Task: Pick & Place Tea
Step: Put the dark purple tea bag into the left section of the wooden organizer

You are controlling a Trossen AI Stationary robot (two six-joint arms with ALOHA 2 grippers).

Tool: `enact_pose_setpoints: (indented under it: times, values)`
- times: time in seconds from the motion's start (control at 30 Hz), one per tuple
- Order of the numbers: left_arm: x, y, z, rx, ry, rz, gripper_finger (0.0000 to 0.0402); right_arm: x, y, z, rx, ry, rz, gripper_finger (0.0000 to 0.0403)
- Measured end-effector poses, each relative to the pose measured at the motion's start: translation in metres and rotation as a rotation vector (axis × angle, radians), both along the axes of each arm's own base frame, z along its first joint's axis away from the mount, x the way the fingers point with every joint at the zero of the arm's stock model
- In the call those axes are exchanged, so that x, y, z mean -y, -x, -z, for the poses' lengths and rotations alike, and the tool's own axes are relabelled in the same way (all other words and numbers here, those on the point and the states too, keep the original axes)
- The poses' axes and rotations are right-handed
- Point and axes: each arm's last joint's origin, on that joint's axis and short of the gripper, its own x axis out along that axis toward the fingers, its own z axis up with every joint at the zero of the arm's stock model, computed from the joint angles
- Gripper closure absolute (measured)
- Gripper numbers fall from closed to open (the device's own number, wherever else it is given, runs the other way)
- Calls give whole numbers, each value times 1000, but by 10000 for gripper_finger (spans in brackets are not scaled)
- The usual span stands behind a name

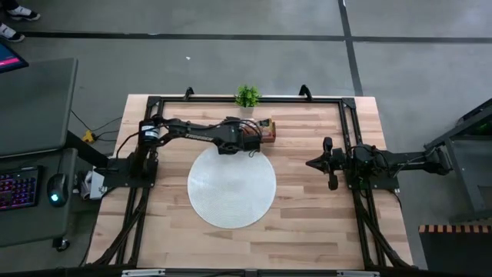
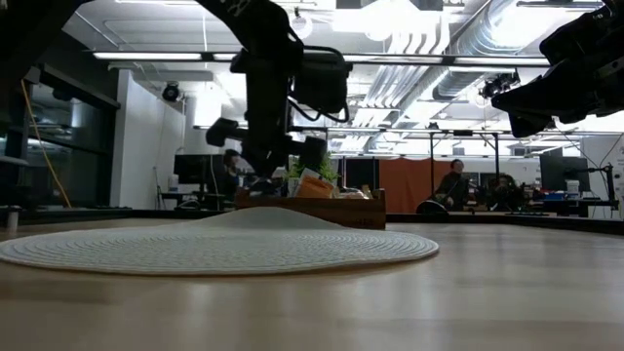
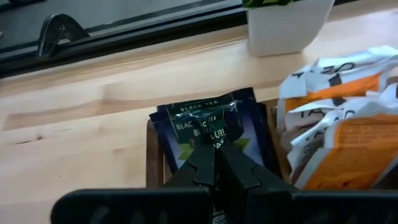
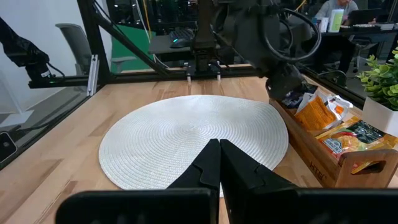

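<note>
The round mat [image 1: 231,185] lies mid-worktop [image 1: 307,223]. Behind it sits the tray [image 4: 323,158] holding tea sachets [image 3: 208,127]; a potted plant [image 1: 247,96] stands behind that.

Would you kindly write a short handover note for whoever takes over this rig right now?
Left gripper: shut, fingertips down on the black tea sachets in the wooden tray; whether one is gripped is unclear.
Right gripper: shut, empty, waiting in the air right of the round woven mat.
Orange and white sachets sit in the next compartment.
Done: nothing on the mat.
Left: all tea still to move.

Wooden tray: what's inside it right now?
The wooden tray holds black tea sachets under the shut left gripper and orange-white sachets. Lower layers are hidden.
</note>
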Motion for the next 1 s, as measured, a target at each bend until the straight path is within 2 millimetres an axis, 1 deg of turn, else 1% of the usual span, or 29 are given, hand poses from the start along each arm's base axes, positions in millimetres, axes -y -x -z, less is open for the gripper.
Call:
enact_pose_setpoints:
  times: [0.33,0.43,1.0]
  values:
    - [-12,0,-1,2,-35,-10,401,0,0,0,0,0,0,402]
    - [-16,-3,5,4,-40,-20,401,0,0,0,0,0,0,402]
    - [-16,-1,6,-18,-18,-10,401,0,0,0,0,0,0,402]
